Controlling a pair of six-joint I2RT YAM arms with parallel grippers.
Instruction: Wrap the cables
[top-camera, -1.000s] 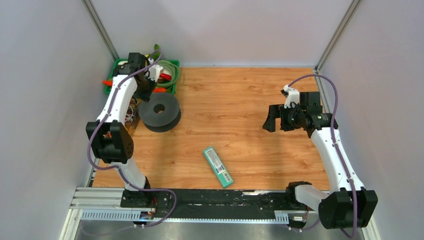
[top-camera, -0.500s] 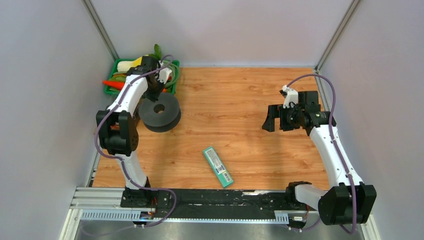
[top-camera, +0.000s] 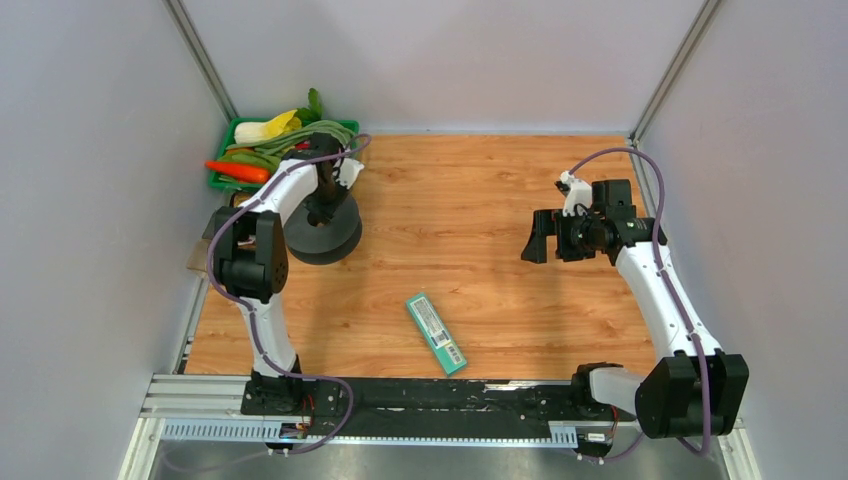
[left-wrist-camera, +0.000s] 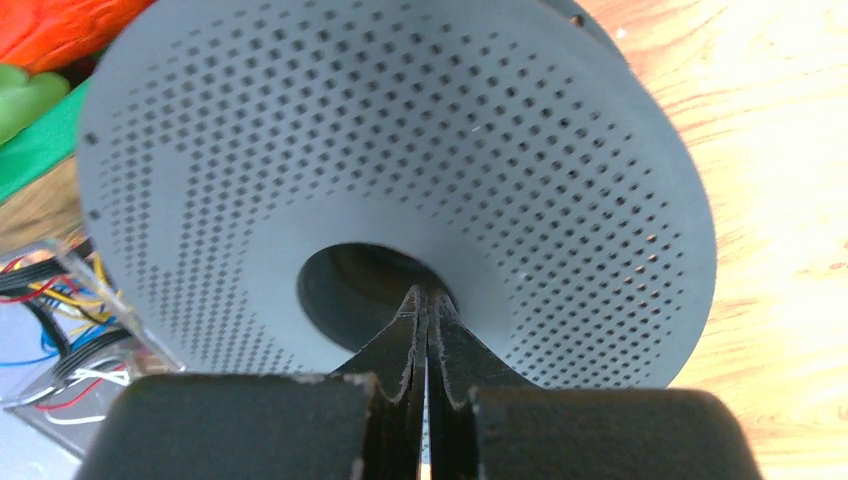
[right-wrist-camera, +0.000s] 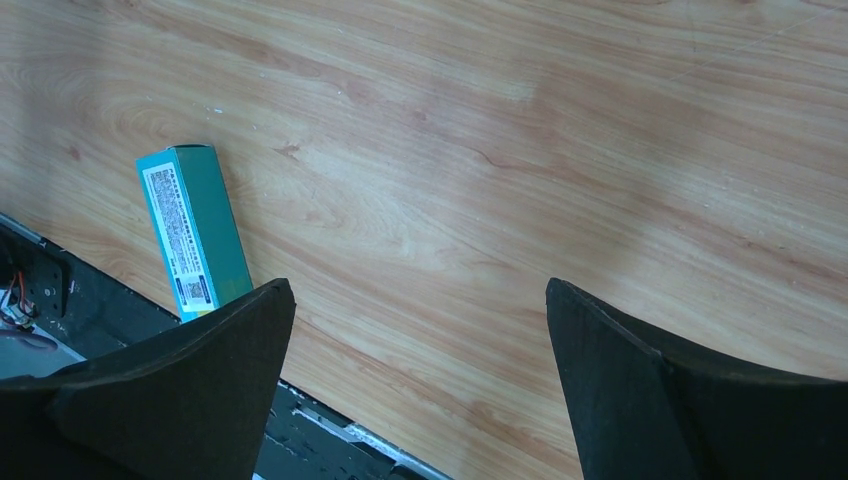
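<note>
The dark grey round spool (top-camera: 346, 234) lies flat at the back left of the wooden table. It fills the left wrist view (left-wrist-camera: 450, 130) with its perforated flange. My left gripper (top-camera: 322, 214) is right above it, shut, with the fingertips (left-wrist-camera: 428, 296) at the near rim of the spool's centre hole. I see nothing between the fingers. Thin black cables show in the clear case left of the spool. My right gripper (top-camera: 532, 245) is open and empty, held above bare wood at the right, as the right wrist view (right-wrist-camera: 416, 286) shows.
A green basket (top-camera: 342, 127) of vegetables stands in the back left corner behind the spool. A clear case of coloured wires (left-wrist-camera: 60, 335) lies left of the spool. A teal box (top-camera: 436, 333) lies near the front middle and shows in the right wrist view (right-wrist-camera: 195, 235). A black rail (top-camera: 450, 395) runs along the front edge.
My left arm has swung from over the green basket to the right and nearer, and its shut gripper has come down onto the spool's centre. The right arm has barely moved.
</note>
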